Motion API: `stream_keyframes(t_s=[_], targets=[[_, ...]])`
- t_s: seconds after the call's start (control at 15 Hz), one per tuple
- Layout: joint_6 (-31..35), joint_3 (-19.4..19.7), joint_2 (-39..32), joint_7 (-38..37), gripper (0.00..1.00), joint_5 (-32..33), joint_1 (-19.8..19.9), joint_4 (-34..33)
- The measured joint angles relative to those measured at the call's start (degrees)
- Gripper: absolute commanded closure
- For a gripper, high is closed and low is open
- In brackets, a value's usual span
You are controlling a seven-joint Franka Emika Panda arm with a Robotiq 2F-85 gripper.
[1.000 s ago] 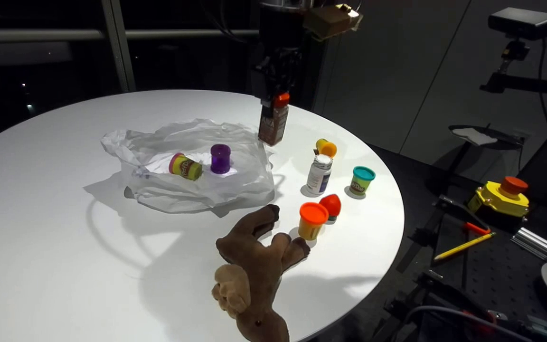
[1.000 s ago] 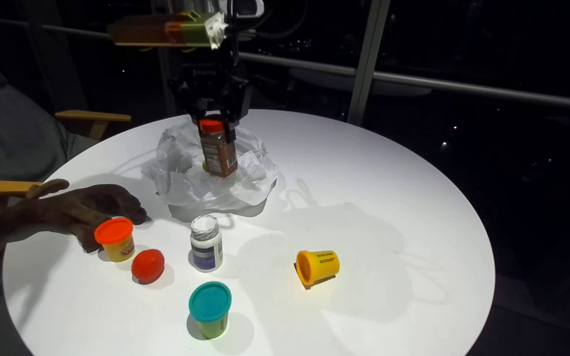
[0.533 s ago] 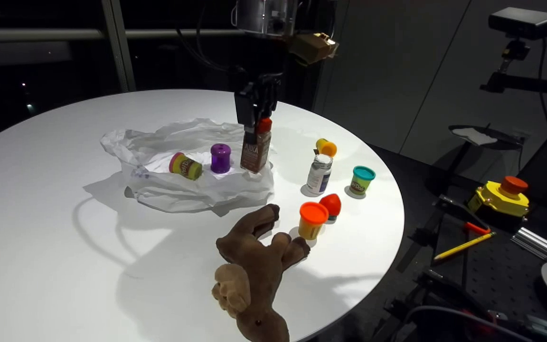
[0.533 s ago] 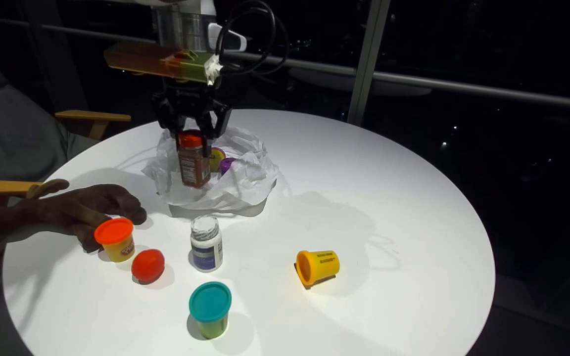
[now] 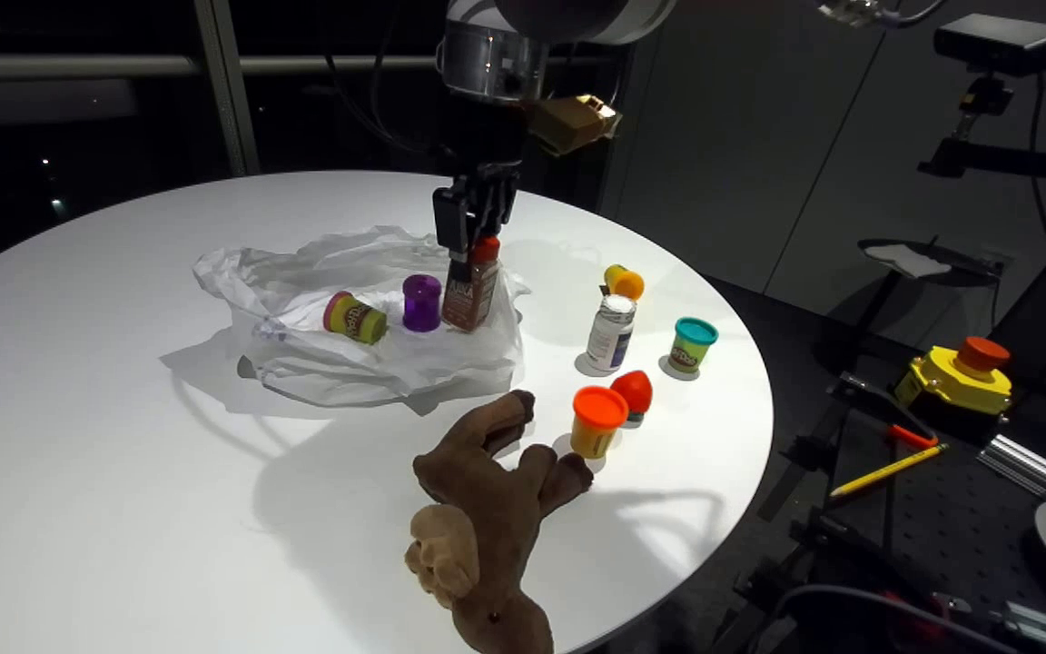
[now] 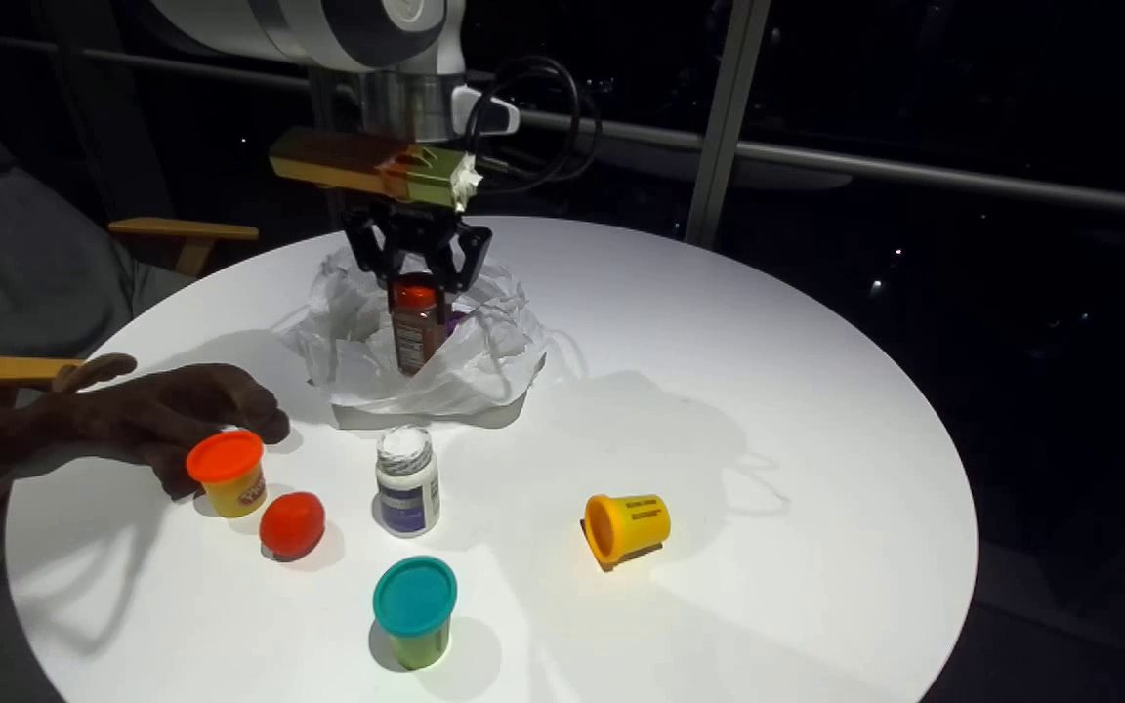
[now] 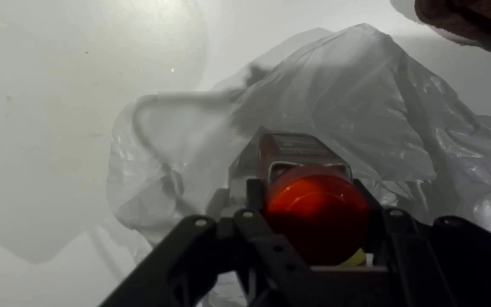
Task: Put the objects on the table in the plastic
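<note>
- While you have the red-capped bottle (image 5: 470, 295) near the middle of the frame in an exterior view, within the rim of the plastic bag (image 5: 332, 371), the step in hand reads as placing it there.
- Your gripper (image 6: 417, 305) holds that bottle, fingers either side of the cap; wrist view agrees, cap right of centre, lower half of frame.
- Bottle close to upright, slight lean. Base touching the bag floor? Can't tell.
- Next move, my call: ease down until supported, spread the fingers a little, lift straight up. Thin film could snag on you.
- Bag neighbours: purple jar (image 5: 422, 303) just left of the bottle, pink-rimmed yellow tub (image 5: 355, 318) tipped, further left. Drift left and you'd likely knock the jar.
- Judged to be left for you, right half of frame: white bottle (image 5: 611, 336), teal-lidded tub (image 5: 691, 345), red rounded item (image 5: 632, 391), orange-lidded tub (image 5: 597, 422). Also a yellow cup (image 6: 627, 527) on its side, lower middle in an exterior view.
- Plush animal (image 5: 491, 509), bottom centre, on the table (image 5: 78, 436) too; soft and bulky, probably your awkward pick.
</note>
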State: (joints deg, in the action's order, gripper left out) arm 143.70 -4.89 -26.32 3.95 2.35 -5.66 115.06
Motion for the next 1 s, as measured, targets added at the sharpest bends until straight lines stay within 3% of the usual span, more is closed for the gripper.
stream_keyframes(t_s=[0.33,0.4,0.53,0.73,1.0], targets=[[3.37,2.58,-3.74,-0.38,0.76,3.27,-0.05,-2.25],[3.42,2.83,-4.02,-0.41,0.31,3.88,-0.05,-2.44],[3.34,3.13,-4.27,-0.43,0.24,5.0,-0.13,-2.62],[3.31,3.16,-4.16,-0.45,0.0,5.7,-0.34,-2.88],[3.4,2.93,-1.29,-1.4,0.0,5.69,-0.92,-2.75]])
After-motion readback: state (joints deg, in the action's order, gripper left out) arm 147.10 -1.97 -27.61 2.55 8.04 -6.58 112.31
